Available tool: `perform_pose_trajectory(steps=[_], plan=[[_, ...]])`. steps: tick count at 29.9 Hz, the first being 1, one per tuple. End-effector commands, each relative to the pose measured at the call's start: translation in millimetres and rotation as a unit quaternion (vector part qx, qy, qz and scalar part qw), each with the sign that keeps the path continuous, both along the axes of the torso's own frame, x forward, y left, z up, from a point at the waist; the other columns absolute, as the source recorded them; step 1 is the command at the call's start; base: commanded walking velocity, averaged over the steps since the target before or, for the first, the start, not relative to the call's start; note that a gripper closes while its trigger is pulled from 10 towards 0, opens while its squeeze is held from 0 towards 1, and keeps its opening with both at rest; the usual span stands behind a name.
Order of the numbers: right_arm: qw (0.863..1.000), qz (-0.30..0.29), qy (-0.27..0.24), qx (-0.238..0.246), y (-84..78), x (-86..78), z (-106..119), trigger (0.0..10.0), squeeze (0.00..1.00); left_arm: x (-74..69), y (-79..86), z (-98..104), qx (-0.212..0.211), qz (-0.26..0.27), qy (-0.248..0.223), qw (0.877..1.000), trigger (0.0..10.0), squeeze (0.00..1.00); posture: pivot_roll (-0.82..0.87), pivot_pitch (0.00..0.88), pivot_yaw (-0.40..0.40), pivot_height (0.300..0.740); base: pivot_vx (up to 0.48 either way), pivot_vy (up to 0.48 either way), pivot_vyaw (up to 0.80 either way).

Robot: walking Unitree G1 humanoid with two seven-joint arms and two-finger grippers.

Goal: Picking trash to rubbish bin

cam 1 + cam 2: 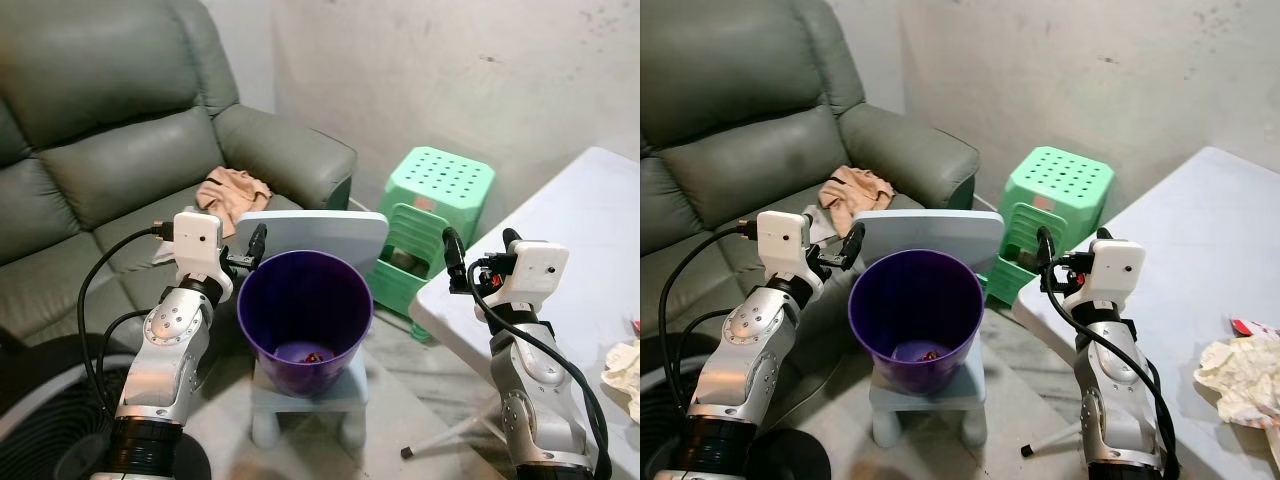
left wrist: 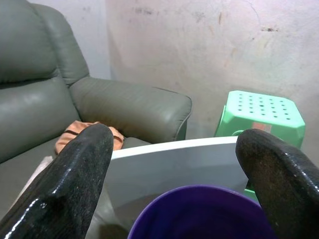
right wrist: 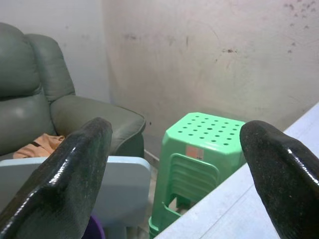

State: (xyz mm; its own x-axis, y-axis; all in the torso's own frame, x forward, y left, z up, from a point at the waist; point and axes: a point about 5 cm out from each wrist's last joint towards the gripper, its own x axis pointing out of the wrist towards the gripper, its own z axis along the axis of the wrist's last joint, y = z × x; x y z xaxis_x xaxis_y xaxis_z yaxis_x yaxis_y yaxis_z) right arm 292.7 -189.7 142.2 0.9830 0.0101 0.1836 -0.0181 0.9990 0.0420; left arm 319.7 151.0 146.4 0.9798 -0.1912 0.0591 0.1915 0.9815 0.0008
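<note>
The purple bin [image 1: 305, 320] stands on a small pale blue chair [image 1: 312, 237], its rim just in front of the chair's back. At its bottom lie a few small dark red bits [image 1: 311, 356], too small to make out. The chair's seat is partly hidden under the bin.

On the white surface [image 1: 1200, 260] at the robot's right lies a crumpled white paper wad [image 1: 1245, 370], cut off by the picture's edge, with a strip of red-edged wrapper [image 1: 1250, 326] just behind it.

The left gripper [image 1: 257, 243] hangs beside the bin's rim on the sofa side, its jaws apart and holding nothing. The right gripper [image 1: 480, 248] hovers over the near edge of the surface, well apart from the paper wad, its jaws also spread and bare.

Behind the chair stands a stack of green stools [image 1: 434, 200] against the stained wall [image 1: 450, 70]. A grey-green sofa [image 1: 110, 130] is on the left, with a peach cloth [image 1: 233, 193] on its seat.
</note>
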Motion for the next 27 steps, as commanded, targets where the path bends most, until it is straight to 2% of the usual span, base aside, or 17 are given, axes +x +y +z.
perform_pose_trajectory(steps=[1,19,23,27], plan=[[1.000,-0.003,0.001,-0.006,-0.6,-1.5,1.1,10.0,0.00,1.3,-5.8,8.7,0.008,-0.015,-0.020,1.000,10.0,0.00,0.01,0.000,-0.016,0.740,0.000,0.000,-0.77],[1.000,-0.005,0.010,-0.009,-0.1,-4.4,-3.5,10.0,0.00,-1.3,-12.9,12.6,0.004,-0.043,-0.034,0.998,10.0,0.00,0.01,0.000,-0.014,0.740,0.000,0.000,-0.77],[1.000,-0.004,0.012,-0.009,0.3,-5.1,-4.2,10.0,0.00,-2.3,-13.4,14.5,-0.002,-0.045,-0.040,0.998,10.0,0.00,0.01,0.000,-0.019,0.740,0.000,-0.480,-0.77],[1.000,-0.003,0.015,-0.010,-0.6,-5.4,-5.4,10.0,0.00,-0.2,-10.8,11.1,-0.021,-0.026,-0.021,0.999,10.0,0.00,0.01,0.000,-0.021,0.740,0.000,0.000,-0.77]])
